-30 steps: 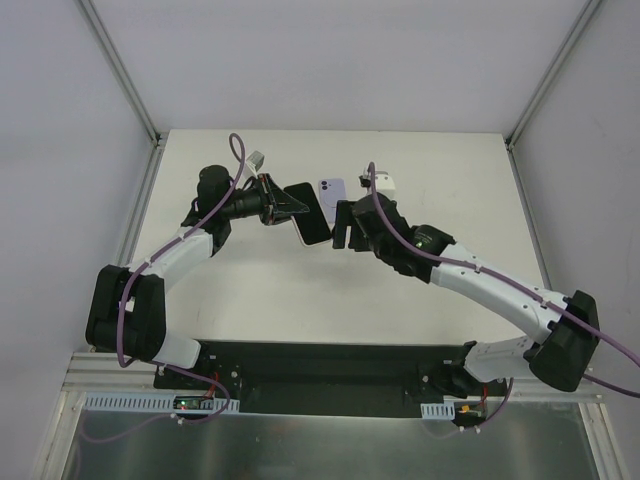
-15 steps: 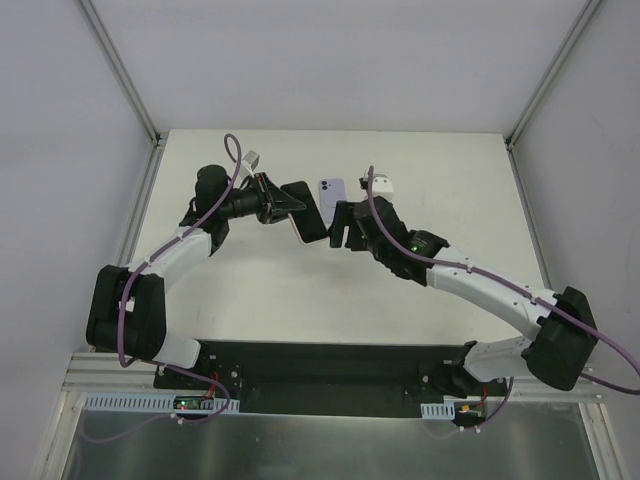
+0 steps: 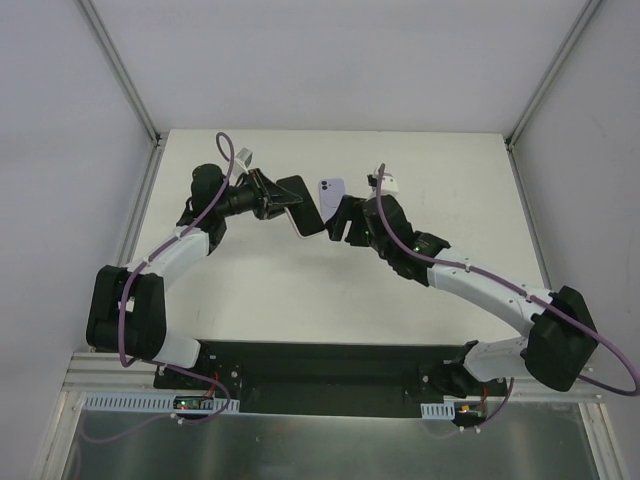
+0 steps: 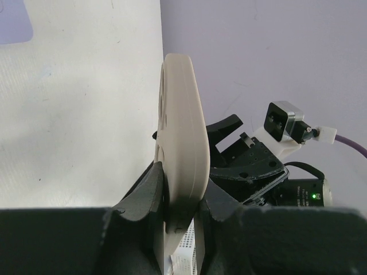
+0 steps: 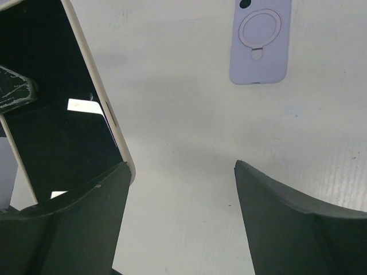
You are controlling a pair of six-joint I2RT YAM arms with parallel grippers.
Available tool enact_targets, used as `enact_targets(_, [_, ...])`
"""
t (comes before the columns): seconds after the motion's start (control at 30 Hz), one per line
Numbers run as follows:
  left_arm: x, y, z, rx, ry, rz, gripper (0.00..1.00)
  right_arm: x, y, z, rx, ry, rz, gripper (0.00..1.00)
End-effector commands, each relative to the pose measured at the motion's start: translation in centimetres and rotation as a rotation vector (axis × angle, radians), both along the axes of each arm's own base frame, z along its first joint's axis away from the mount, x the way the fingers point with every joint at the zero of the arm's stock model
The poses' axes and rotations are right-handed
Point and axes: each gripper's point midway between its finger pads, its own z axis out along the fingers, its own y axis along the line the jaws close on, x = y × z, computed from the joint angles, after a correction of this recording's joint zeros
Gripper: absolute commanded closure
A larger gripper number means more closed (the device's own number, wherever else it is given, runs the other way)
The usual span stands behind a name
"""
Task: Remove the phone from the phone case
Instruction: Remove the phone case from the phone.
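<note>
My left gripper [image 3: 272,197] is shut on the long side of a phone [image 3: 301,205] with a black screen and a cream back, and holds it tilted above the table. In the left wrist view the phone [image 4: 180,126] stands edge-on between the fingers [image 4: 148,189]. My right gripper [image 3: 340,222] is open just right of the phone; in its wrist view the phone's screen [image 5: 54,109] sits by the left finger [image 5: 80,212], not gripped. A purple case [image 3: 331,188] with a ring lies flat on the table, also in the right wrist view [image 5: 260,41].
The white table [image 3: 300,290] ends at grey walls behind and at both sides. A corner of the purple case shows in the left wrist view [image 4: 14,20]. The right arm's wrist camera and purple cable [image 4: 287,123] are close behind the phone.
The left gripper has carried the phone slightly to the left. The right gripper has shifted a little toward the far side, staying open beside the phone.
</note>
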Motion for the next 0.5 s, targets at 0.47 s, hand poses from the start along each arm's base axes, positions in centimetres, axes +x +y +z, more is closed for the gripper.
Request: enact_targets(0.47, [-7.4, -0.6, 17.1, -0.269, -0.357, -0.199, 1.00, -6.4, -1.8, -10.8, -0.238, 0.378, 0.143, 0.25])
